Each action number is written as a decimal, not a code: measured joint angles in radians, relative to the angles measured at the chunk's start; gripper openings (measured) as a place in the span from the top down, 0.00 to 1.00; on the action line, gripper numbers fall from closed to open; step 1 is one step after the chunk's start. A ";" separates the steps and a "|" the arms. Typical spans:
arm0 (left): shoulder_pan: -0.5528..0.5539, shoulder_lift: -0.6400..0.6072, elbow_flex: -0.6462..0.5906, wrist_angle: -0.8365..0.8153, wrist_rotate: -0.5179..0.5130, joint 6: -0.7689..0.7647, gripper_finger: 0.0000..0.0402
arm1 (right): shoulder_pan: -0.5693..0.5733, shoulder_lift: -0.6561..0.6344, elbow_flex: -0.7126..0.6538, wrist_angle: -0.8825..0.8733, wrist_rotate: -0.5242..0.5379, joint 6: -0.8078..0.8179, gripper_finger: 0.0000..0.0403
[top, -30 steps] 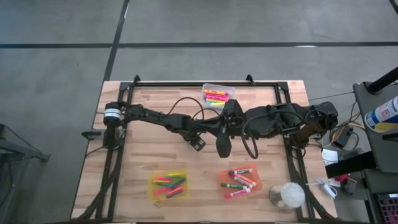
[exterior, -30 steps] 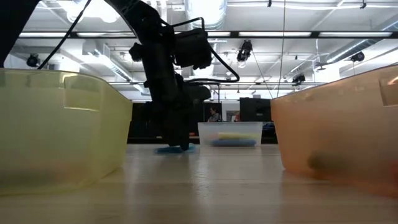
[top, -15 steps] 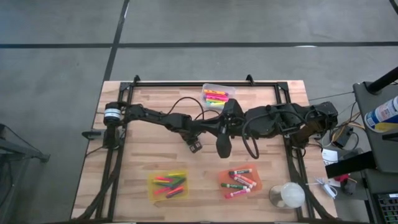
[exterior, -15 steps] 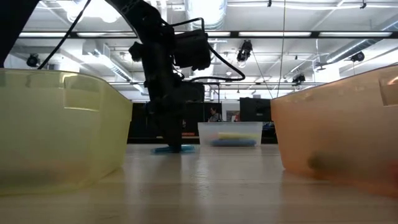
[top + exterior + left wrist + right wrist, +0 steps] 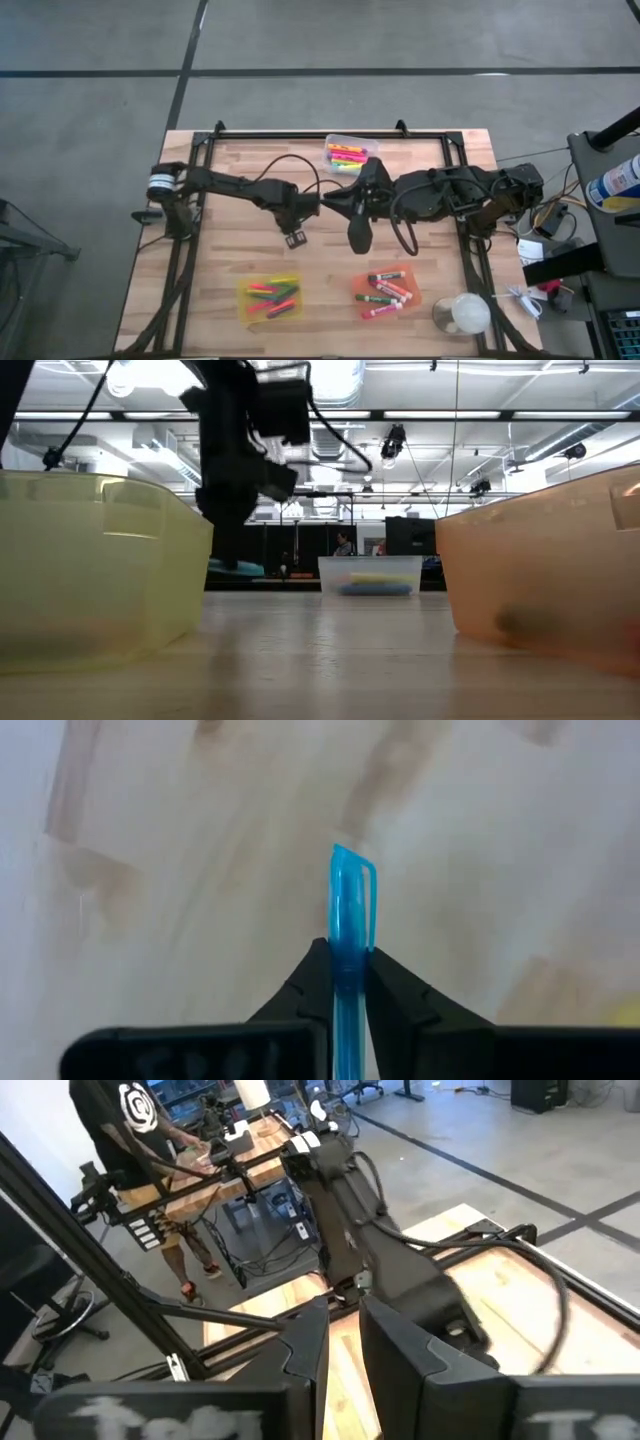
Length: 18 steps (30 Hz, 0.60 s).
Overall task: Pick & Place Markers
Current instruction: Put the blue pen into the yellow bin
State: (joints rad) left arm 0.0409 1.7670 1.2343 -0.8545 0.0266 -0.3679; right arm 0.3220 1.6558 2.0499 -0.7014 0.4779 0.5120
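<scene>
Left wrist view | left pincer grips blue marker, lower barrel hidden | right pincer seemingly empty

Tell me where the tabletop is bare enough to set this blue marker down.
Bare wood lies between the yellow bin and orange bin, and along the table's left side beside the yellow bin. The middle is crowded by both arms; the left gripper grips the blue marker there. The clear bin takes the far edge.
</scene>
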 joint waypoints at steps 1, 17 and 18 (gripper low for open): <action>-0.010 -0.017 0.000 -0.007 0.001 -0.001 0.92 | -0.001 0.000 0.000 0.000 0.007 -0.001 0.86; -0.372 -0.316 0.002 -0.099 -0.011 -0.265 0.91 | -0.027 0.002 -0.001 0.000 0.077 -0.010 0.86; -0.409 -0.327 0.002 -0.097 -0.014 -0.288 0.91 | -0.028 0.002 -0.001 -0.001 0.077 -0.005 0.86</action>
State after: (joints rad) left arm -0.3682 1.4402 1.2358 -0.9513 0.0126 -0.6555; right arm 0.2938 1.6581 2.0486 -0.7022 0.5549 0.5073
